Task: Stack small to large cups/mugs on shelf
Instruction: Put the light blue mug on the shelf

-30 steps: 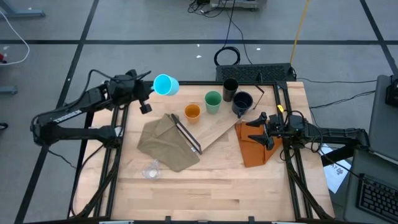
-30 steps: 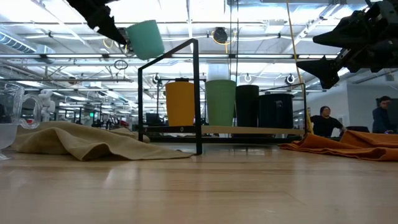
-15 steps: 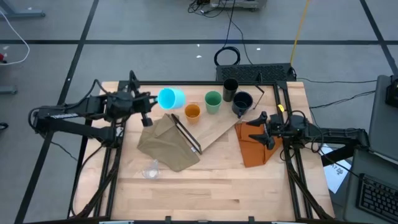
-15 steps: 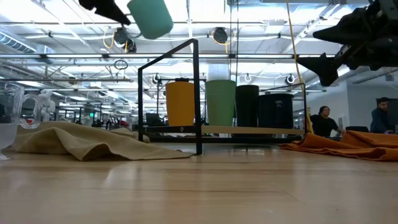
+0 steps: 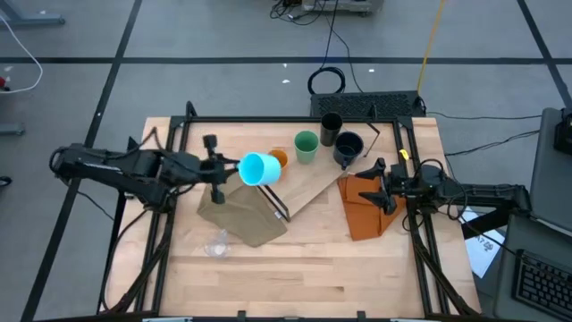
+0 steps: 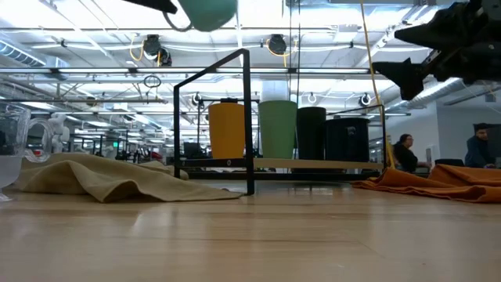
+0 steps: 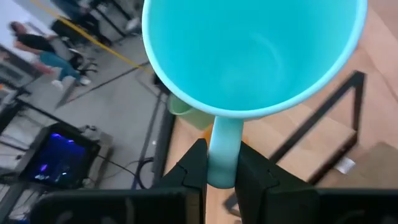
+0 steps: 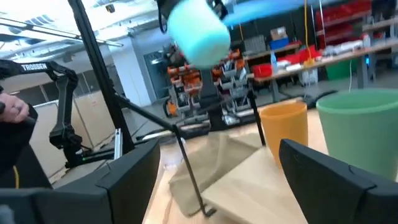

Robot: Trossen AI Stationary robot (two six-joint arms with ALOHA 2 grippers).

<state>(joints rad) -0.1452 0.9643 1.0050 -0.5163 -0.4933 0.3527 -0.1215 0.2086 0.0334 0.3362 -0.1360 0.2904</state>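
High view: wooden table (image 5: 304,268). Left gripper (image 5: 225,168) over the table's left half, jaws clamped on the handle of the cyan mug (image 5: 261,168); the mug is in the air, tipped on its side, just above the orange cup (image 5: 279,157). Shelf (image 5: 308,183), a pale board with a black frame (image 5: 268,195) at each end, lies slantwise mid-table. On or beside its far end stand in a row: orange cup, green cup (image 5: 306,146), black tumbler (image 5: 331,127), dark mug (image 5: 348,147). Tan cloth (image 5: 237,210) beside the left frame; clear cup (image 5: 216,243) near the cloth's front edge. Right gripper (image 5: 372,185) waits above the orange cloth (image 5: 365,207), jaws wide apart, holding nothing.

Low view: cyan mug (image 6: 207,12) high at the top edge, above the left frame (image 6: 246,117). Orange cup (image 6: 226,130), green cup (image 6: 278,128), black tumbler (image 6: 311,132) and dark mug (image 6: 346,138) upright on the board.

Left wrist view: fingers (image 7: 193,168) pinch the mug's handle (image 7: 222,152); the mug's open mouth faces the camera.

Right wrist view: own fingers (image 8: 134,171) spread; mug (image 8: 198,32) aloft beyond them; orange cup (image 8: 285,127) and green cup (image 8: 364,127) close by.
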